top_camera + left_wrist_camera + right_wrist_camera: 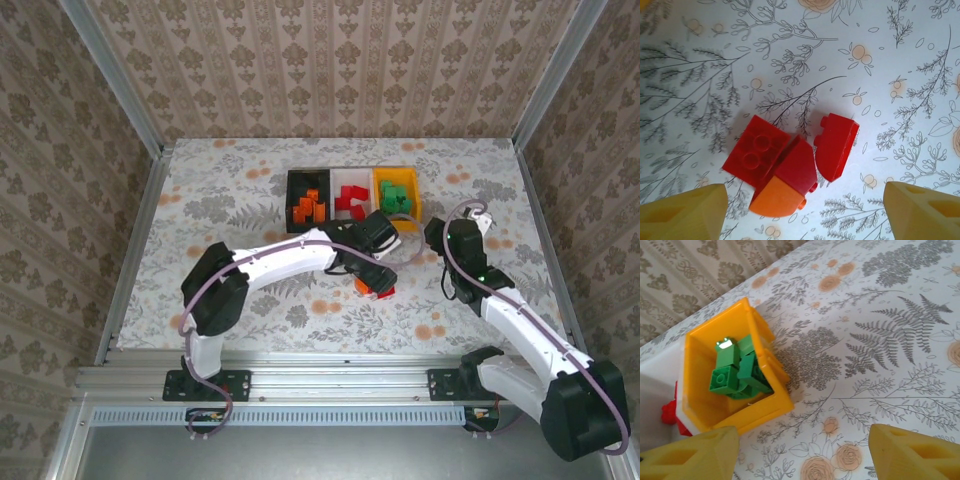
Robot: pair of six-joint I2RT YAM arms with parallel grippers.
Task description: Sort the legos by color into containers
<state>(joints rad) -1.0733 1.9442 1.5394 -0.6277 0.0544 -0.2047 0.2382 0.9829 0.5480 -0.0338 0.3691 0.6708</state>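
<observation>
left gripper (pixel 802 197) spread wide, holding nothing, above loose red bricks (pixel 832 145) on open table (pixel 900 60). right gripper (pixel 802 440) wide, empty, near orange-yellow bin (pixel 695 380) corner.

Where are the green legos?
In the top view, the green legos sit piled in the orange-yellow bin, rightmost of the three bins in a row, right beside the white bin.
</observation>
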